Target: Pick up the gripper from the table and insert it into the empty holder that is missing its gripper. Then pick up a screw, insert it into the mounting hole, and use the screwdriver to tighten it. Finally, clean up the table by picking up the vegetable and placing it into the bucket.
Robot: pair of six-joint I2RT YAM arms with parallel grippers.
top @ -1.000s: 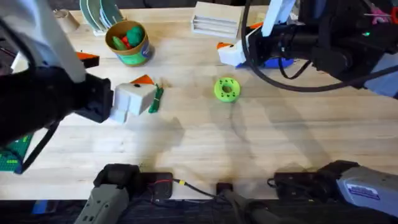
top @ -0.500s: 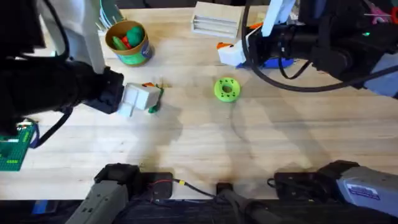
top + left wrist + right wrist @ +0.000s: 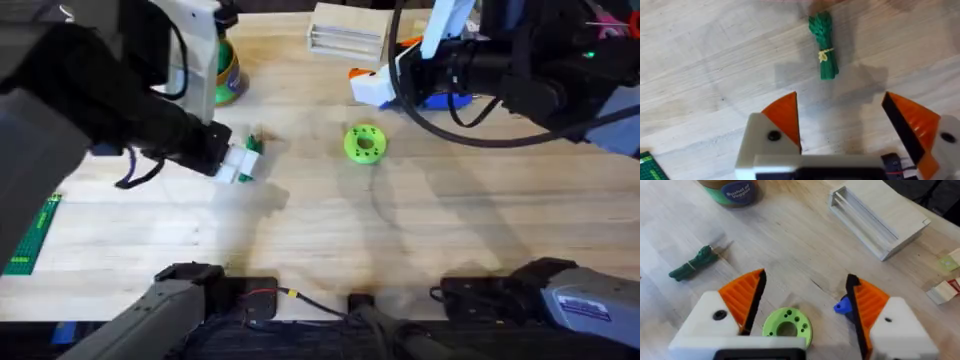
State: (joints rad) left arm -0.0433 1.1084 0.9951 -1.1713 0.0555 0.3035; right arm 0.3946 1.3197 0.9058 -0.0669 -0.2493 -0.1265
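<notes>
The vegetable [image 3: 824,46], a small dark green bundle tied with yellow, lies on the table [image 3: 420,230] just ahead of my left gripper [image 3: 842,120], which hangs open above the wood with nothing between its orange pads. From overhead, the left gripper [image 3: 238,160] sits right beside the vegetable [image 3: 253,144]. The bucket [image 3: 227,72] stands behind it, mostly covered by my left arm. At the back, my right gripper [image 3: 805,302] is open behind the lime-green disc [image 3: 786,327], with the screwdriver's blue handle [image 3: 440,100] next to it. The loose gripper piece, holder and screw are out of view.
A pale wooden tray [image 3: 345,30] lies at the back centre. The lime-green disc [image 3: 363,142] with holes sits mid-table. A green studded plate [image 3: 30,235] rests at the left edge. The front half of the tabletop is bare wood.
My left arm has swung right and forward, lowering its gripper close to the vegetable and now covering most of the bucket. The right arm has not moved.
</notes>
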